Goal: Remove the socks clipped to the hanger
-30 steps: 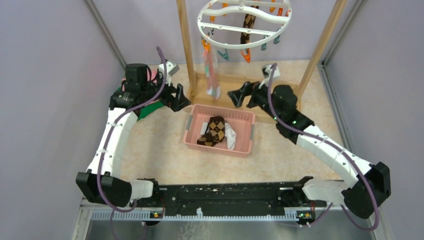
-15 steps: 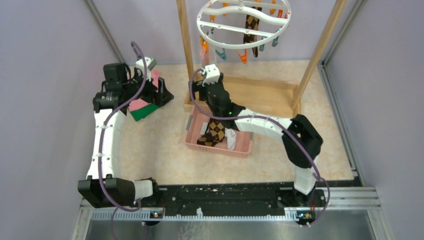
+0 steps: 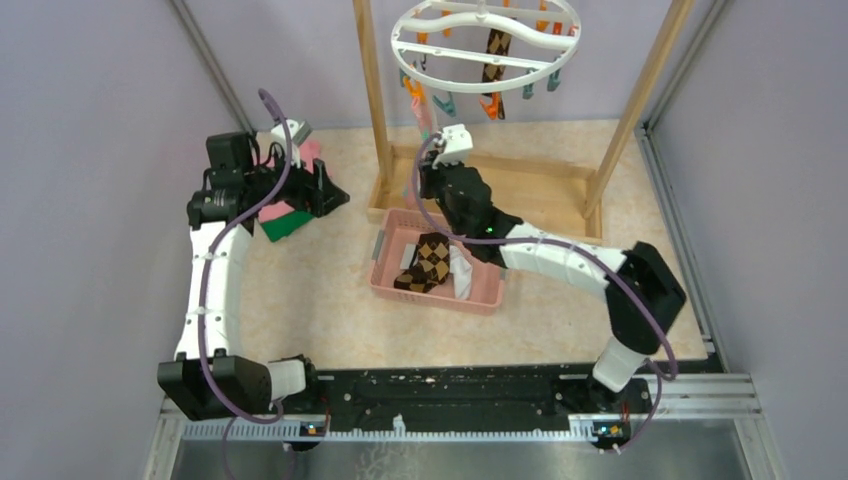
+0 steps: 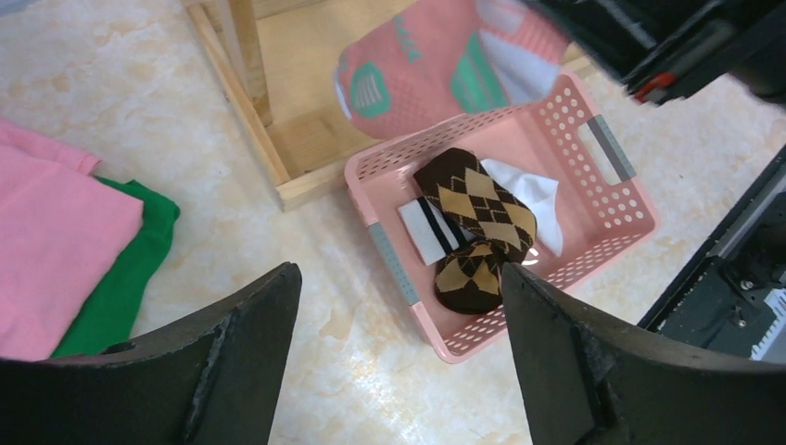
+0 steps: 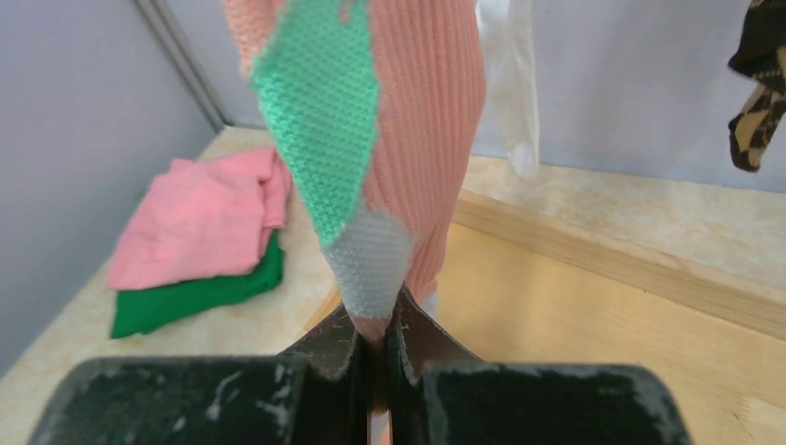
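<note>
1. Right gripper (image 5: pixel 375 336) clamped on middle of pink sock (image 5: pixel 408 139), which hung from hanger (image 3: pixel 487 35)
2. Left gripper (image 4: pixel 399 283): jaws apart, holding nothing, near folded cloths (image 4: pixel 65 241)
3. Argyle sock (image 3: pixel 430 258) lay in basket (image 3: pixel 440 292)

Nothing legible; teal marks on the pink sock (image 4: pixel 436 69) are pattern patches.

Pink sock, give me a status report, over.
Right pincer shut on pink sock, sock hanging from hanger. Left pincer open, empty. Basket below, nothing in the way.
</note>
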Motion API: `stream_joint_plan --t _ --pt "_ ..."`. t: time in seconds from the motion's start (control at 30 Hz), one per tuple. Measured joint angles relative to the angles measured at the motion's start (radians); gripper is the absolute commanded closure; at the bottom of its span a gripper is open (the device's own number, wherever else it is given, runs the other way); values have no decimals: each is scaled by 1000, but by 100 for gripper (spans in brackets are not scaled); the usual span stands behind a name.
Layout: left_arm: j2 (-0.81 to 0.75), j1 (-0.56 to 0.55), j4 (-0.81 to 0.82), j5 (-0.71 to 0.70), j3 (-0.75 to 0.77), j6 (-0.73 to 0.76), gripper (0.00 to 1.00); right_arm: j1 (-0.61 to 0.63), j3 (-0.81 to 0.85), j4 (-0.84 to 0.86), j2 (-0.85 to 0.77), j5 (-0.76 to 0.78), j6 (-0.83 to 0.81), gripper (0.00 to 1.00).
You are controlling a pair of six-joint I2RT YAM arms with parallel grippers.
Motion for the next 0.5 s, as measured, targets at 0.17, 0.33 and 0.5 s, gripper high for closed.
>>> stream_joint_plan --t 0.17,0.33,0.5 --pt "-17 0 25 45 -31 -18 22 -69 -124 -37 -209 -129 115 100" --pt "-41 -11 65 86 -40 -44 1 -158 -240 -105 -422 -208 199 100" --pt "-64 -80 97 117 -53 -72 1 -206 -339 -166 -592 -294 261 100"
